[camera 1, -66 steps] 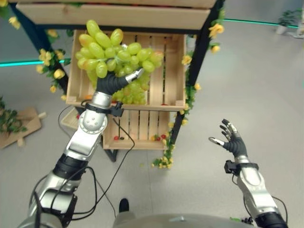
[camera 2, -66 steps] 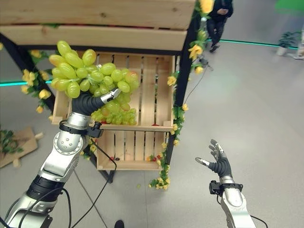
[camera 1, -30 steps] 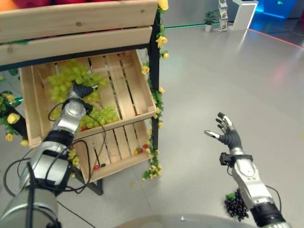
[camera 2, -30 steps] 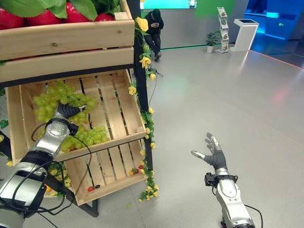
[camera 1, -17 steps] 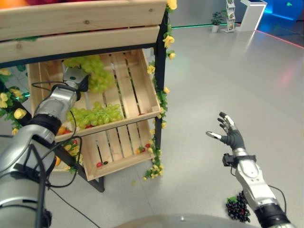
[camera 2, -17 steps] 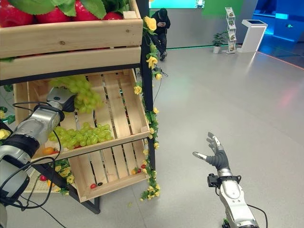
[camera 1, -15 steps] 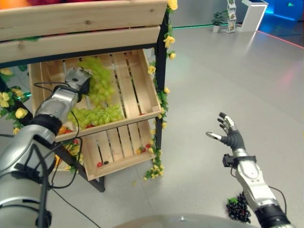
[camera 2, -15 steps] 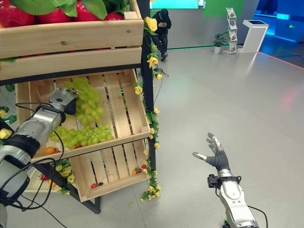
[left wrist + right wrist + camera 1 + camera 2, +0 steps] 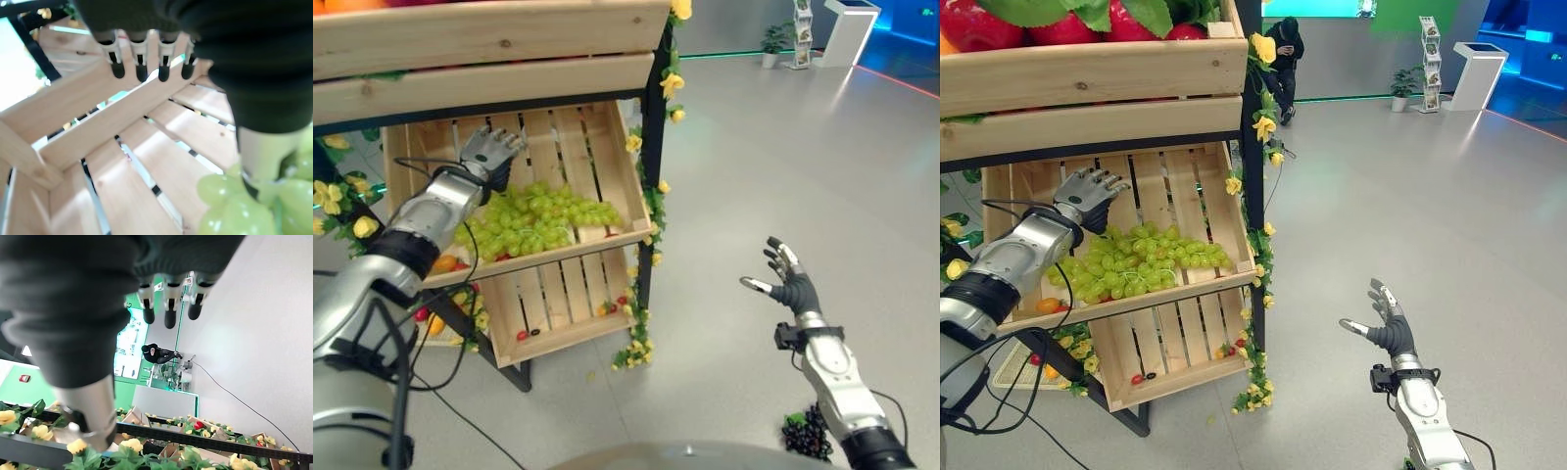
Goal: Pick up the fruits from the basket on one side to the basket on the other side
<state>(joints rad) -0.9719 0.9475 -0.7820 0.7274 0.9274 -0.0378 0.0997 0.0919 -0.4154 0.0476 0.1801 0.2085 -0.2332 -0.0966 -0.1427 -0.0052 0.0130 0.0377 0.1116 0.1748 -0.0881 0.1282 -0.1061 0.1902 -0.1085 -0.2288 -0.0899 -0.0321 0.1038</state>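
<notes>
Now released: green grapes (image 9: 540, 220) lying in the middle crate (image 9: 607, 147) instead of hanging from the left hand (image 9: 487, 150) as half a second ago, fingers spread, empty, above the bunch. Counts as one fruit delivered. Right hand (image 9: 790, 285) open, idle, over floor; dark grapes (image 9: 806, 434) below it. No legible writing anywhere.

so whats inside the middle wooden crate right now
A heap of green grapes lies along the crate's front edge, with the open left hand above it. Whatever sits beneath the grapes is covered.
</notes>
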